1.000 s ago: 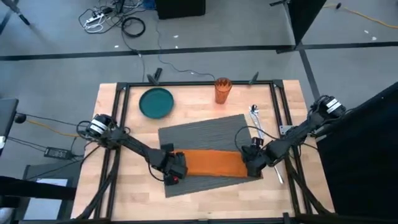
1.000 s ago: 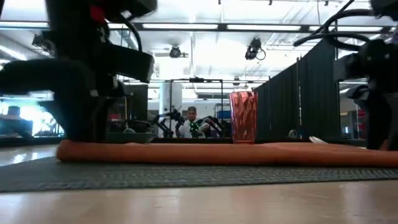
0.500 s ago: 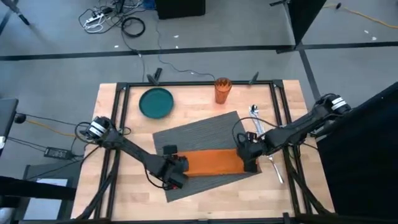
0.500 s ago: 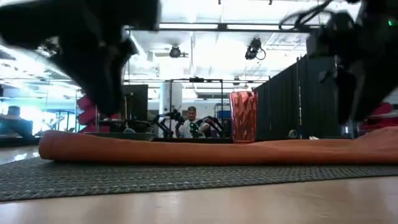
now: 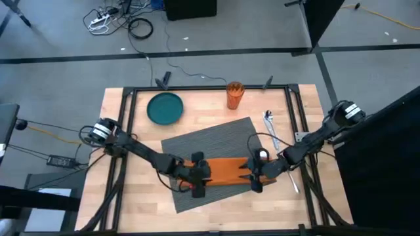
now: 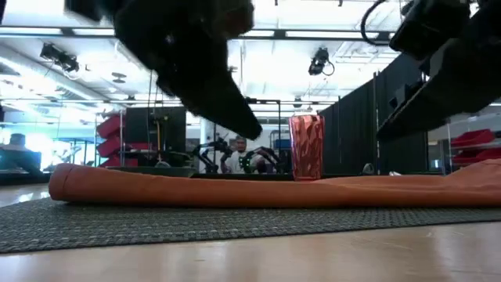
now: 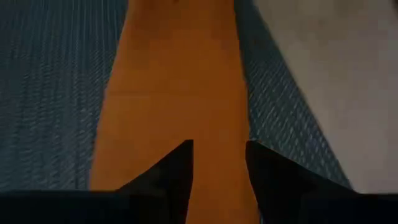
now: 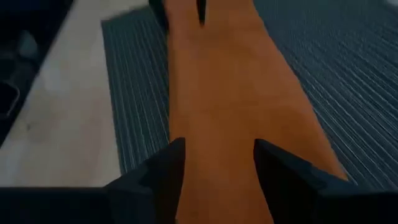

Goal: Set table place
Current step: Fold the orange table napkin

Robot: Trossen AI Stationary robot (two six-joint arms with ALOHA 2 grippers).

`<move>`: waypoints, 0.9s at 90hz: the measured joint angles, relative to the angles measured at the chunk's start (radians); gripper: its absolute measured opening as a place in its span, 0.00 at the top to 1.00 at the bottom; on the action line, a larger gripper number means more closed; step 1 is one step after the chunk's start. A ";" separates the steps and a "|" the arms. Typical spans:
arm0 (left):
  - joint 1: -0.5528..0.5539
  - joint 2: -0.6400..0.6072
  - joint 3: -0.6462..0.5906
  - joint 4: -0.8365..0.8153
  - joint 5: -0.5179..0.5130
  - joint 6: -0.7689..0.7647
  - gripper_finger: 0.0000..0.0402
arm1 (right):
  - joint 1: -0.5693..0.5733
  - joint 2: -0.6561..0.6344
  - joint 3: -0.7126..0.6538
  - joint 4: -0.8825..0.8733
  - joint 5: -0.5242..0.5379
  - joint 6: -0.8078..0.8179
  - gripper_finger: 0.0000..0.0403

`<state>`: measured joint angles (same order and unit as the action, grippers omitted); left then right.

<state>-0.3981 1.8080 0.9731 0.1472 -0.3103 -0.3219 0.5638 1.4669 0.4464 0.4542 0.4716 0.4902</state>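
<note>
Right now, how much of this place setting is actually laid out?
Done: the placemat is down, with the orange napkin folded on it. In hand: both grippers, left and right, hover open-fingered over the napkin's ends. Left: teal plate, orange cup and cutlery still sit off the mat.

Left gripper [image 5: 209, 178], right gripper [image 5: 245, 178] moved inward over napkin [image 5: 226, 171]; jaws apart.

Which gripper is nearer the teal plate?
Left. The left gripper sits at the napkin's left end, below the teal plate; the right gripper sits farther right.
</note>
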 joint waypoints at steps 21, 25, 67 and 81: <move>-0.002 0.017 -0.245 0.428 -0.005 -0.054 0.67 | 0.006 0.188 -0.034 0.185 -0.004 -0.032 0.59; -0.004 0.019 -0.273 0.463 -0.005 -0.077 0.67 | 0.008 0.218 -0.034 0.201 -0.008 -0.032 0.59; -0.101 0.011 -0.441 0.467 -0.034 -0.213 0.67 | 0.010 0.272 -0.030 0.208 -0.015 -0.040 0.60; -0.103 -0.005 -0.435 0.566 -0.004 -0.191 0.67 | 0.009 0.274 -0.031 0.205 -0.013 -0.040 0.60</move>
<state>-0.5010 1.8028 0.5379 0.7129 -0.3139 -0.5131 0.5724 1.7405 0.4155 0.6594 0.4582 0.4502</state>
